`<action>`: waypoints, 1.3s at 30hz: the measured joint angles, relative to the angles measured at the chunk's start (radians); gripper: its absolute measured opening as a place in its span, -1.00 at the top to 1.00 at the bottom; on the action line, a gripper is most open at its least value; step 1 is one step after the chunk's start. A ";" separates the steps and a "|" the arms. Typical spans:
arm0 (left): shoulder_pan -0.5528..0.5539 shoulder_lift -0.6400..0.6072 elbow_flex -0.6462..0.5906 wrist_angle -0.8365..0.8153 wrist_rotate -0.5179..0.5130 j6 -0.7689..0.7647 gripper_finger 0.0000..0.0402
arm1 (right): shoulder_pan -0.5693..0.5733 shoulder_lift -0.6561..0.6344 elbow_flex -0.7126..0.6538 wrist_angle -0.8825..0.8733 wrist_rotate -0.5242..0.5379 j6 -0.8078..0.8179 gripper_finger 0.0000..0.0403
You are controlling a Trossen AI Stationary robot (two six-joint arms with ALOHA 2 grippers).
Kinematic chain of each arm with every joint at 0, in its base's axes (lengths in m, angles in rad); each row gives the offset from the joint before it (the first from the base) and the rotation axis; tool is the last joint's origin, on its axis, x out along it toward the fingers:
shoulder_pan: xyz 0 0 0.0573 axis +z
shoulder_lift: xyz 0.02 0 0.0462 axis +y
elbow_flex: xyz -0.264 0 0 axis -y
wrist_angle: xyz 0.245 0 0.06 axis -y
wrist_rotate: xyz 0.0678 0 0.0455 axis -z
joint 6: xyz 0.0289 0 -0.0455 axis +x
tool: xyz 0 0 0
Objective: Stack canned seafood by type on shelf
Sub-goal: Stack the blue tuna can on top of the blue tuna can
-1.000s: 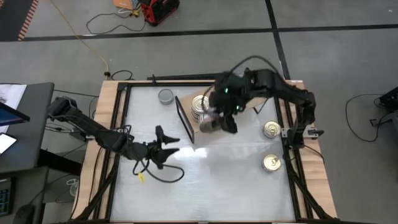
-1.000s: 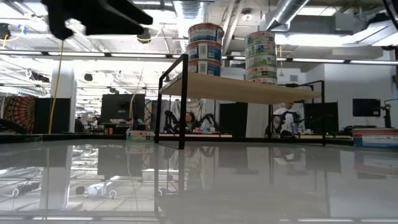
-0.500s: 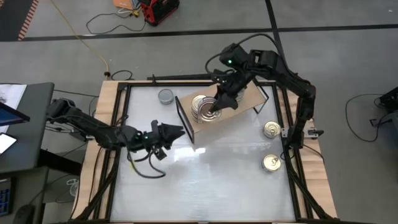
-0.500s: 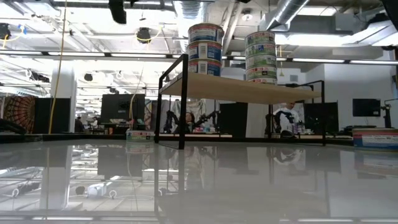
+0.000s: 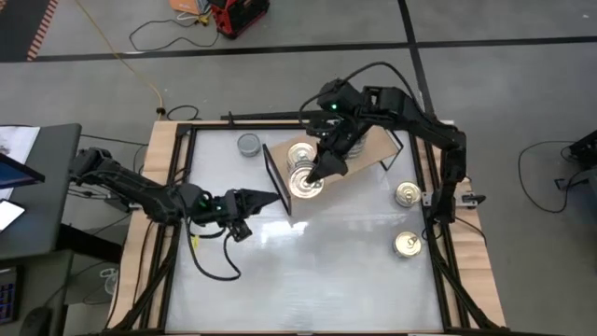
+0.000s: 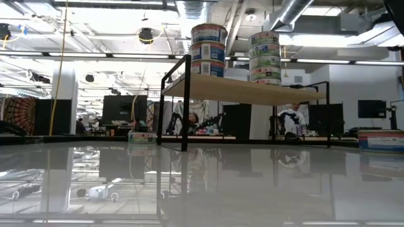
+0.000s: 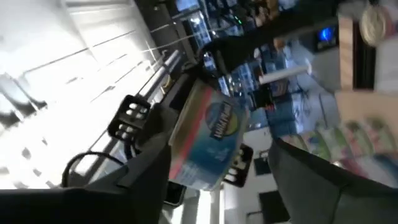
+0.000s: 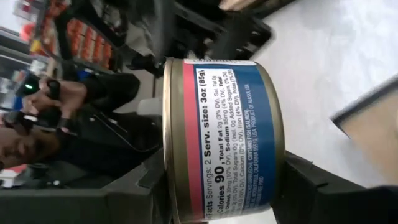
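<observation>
Round blue-and-red labelled metal tin pinched between dark fingers of right pincer, above near stack at left end of light tan wooden shelf. Nothing gripped in left pincer, just left of shelf over white counter.

The tin in the right gripper wore a blue label with a red band, white print and a gold rim. The shelf board was light tan on a black frame; the desk was white.
</observation>
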 joint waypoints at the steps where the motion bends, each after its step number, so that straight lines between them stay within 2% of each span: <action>1: 0.001 0.009 0.010 -0.007 -0.004 0.031 -0.31 | 0.004 0.001 0.000 0.012 -0.003 0.011 -0.09; 4: 0.001 0.029 0.024 -0.019 -0.004 0.161 -0.44 | 0.012 0.005 0.000 0.015 -0.005 0.043 -0.09; 8: 0.008 0.044 0.026 -0.009 0.045 0.281 -0.48 | 0.027 0.009 0.000 0.032 -0.005 0.058 -0.09; 18: 0.025 0.043 0.028 0.068 0.144 0.421 -0.47 | 0.041 0.009 0.000 0.051 0.002 0.108 -0.09; 31: 0.069 0.043 0.052 0.032 0.204 0.404 -0.47 | 0.055 0.007 0.001 0.083 0.021 0.148 -0.09; 35: 0.068 0.043 0.054 0.015 0.213 0.318 -0.47 | 0.053 0.007 0.001 0.075 0.021 0.161 -0.09; 39: 0.067 0.043 0.054 0.016 0.208 0.324 -0.47 | 0.054 0.007 0.001 0.078 0.021 0.169 -0.09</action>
